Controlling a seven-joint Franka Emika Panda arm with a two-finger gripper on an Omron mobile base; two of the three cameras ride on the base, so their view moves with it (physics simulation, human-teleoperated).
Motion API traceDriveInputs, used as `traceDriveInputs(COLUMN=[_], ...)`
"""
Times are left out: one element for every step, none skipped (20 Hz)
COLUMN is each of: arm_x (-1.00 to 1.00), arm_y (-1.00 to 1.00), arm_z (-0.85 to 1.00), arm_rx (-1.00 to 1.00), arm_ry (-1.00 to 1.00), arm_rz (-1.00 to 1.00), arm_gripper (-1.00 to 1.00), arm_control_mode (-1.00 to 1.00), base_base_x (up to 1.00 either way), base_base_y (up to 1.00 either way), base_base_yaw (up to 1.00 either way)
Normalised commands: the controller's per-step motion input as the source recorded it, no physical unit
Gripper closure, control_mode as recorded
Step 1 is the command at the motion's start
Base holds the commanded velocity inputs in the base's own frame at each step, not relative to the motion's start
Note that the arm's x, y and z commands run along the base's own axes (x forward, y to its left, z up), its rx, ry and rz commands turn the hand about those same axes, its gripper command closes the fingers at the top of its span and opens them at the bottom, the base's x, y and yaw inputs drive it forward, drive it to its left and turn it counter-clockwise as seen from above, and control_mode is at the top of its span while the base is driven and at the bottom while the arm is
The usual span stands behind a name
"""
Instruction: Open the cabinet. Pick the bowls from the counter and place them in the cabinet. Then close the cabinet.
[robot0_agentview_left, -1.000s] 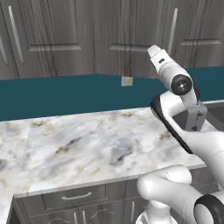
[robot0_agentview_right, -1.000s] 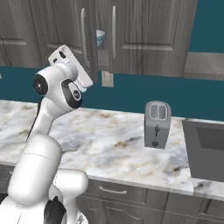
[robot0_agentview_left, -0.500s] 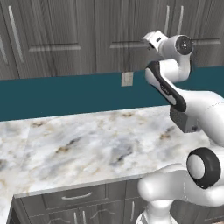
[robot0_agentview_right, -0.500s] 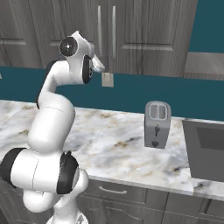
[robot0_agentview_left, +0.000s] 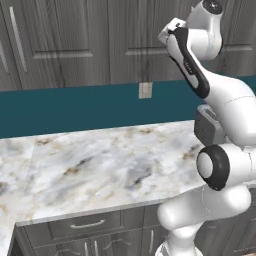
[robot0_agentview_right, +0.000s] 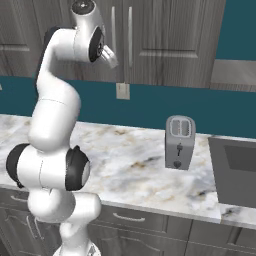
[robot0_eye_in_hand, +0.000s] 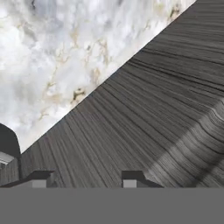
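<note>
I am working the arm up high against the cabinet (robot0_agentview_right: 165, 40), the tall grey wood-grain one on the wall above the counter (robot0_agentview_right: 130, 155), and its two doors are both looking shut to me. In the hand view the gripper (robot0_eye_in_hand: 83, 177) is pointing close at the dark door face, its two tips standing apart with bare wood between them — nothing is being held, though whether the jaws are fully spread or partway in I cannot tell. The step in hand, as I am judging it, is pushing a door closed. To do that well I am thinking the fingers need to straddle the silver bar squarely, with the bar running between the tips rather than beside them, and the pull should then follow the door's arc instead of dragging straight back — a slanted bite could slip off the bar. Counting what I am seeing: two long vertical handles side by side in the right base view, one toaster (robot0_agentview_right: 179, 142) standing on the counter, one wall socket (robot0_agentview_left: 145, 90) on the teal backsplash, and one dark cooktop (robot0_agentview_right: 235, 170) at the far right. I am not making out any bowls on the stretch of counter in front of me.
</note>
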Motion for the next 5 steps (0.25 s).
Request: traceDriveInputs(arm_x=[0.81, 0.79, 0.73, 0.68, 0.63], arm_y=[0.0, -0.01, -0.04, -0.05, -0.06], arm_z=[-0.11, -0.16, -0.19, -0.21, -0.22], arm_rx=[0.0, 0.0, 0.0, 0.0, 0.0], arm_ry=[0.26, 0.23, 0.2, 0.18, 0.16], arm_rz=[0.07, 0.07, 0.07, 0.06, 0.05], arm_gripper=[-1.0, -1.0, -1.0, -1.0, -1.0], arm_control_mode=[-1.0, -1.0, -1.0, -1.0, -1.0], base_base_x=[0.0, 0.0, 0.0, 0.0, 0.0], base_base_y=[0.0, 0.0, 0.0, 0.0, 0.0], base_base_yaw=[0.0, 0.0, 0.0, 0.0, 0.0])
